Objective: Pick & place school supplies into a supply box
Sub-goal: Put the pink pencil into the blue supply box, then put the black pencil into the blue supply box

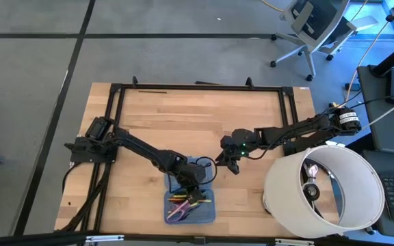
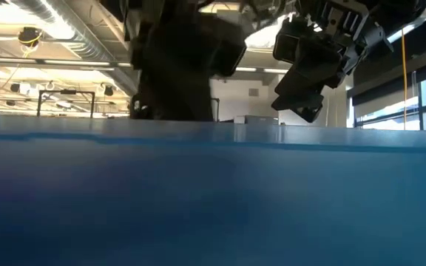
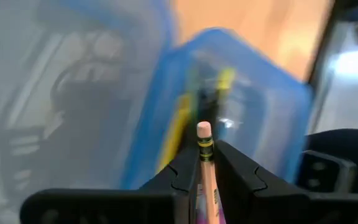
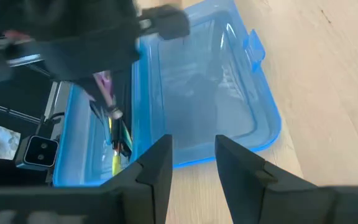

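No readable brand, label or lettering anywhere.

In the high view, supply box (image 1: 208,212) at about 6 o'clock on the table (image 1: 149,123), near its front edge, lying open with two blue halves. Lower half filled with school supplies (image 1: 183,202): yellow, orange, green and dark sticks, plus what looks like purple-handled scissors (image 1: 175,214), though too small to be sure.

Left arm reaching from 9 o'clock diagonally toward the box, elbow bent, left gripper (image 1: 194,186) pointed down over the upper part of the filled half. In the left wrist view, fingers (image 3: 180,175) close on either side of the pale pencil with pink eraser and a green-and-yellow band, seemingly pinching it, eraser end pointing toward the box.

Right arm stretched from 3 o'clock toward the table's centre, right gripper (image 1: 230,162) hanging just off the box's upper right corner, at roughly 1 o'clock from it. Fingers (image 4: 155,169) parted, nothing between them, clear of the open blue lid half below.

White drum (image 1: 323,188) at 4 o'clock, over the table's right edge.
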Controlling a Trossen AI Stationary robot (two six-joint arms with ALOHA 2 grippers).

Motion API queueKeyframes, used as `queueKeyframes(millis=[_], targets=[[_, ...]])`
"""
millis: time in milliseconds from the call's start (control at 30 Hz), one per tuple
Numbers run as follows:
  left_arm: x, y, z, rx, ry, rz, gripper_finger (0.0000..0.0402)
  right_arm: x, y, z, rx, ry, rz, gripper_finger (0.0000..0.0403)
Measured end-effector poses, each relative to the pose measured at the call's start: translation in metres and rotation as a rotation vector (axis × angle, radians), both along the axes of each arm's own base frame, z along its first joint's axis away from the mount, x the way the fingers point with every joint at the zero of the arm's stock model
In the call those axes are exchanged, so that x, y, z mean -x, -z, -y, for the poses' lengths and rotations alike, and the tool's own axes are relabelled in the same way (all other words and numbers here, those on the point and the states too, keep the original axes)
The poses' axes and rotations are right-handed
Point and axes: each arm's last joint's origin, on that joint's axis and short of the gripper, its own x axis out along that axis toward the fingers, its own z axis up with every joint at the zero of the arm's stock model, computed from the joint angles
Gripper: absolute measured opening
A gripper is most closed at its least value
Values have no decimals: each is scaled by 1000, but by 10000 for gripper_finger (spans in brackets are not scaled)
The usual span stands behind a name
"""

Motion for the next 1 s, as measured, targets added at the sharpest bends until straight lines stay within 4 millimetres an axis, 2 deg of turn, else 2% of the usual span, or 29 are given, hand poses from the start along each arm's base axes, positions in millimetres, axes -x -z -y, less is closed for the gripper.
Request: queueKeyframes(millis=[200,733,833,1000], targets=[[5,4,-12,-5,18,-93,45,0,0,0,0,0,-2,126],[3,3,-13,13,64,-59,91,0,0,0,1,0,-2,126],[3,-3,-17,54,71,-59,95,0,0,0,1,0,-2,126],[8,-25,-28,69,62,-22,92,0,0,0,1,0,-3,126]])
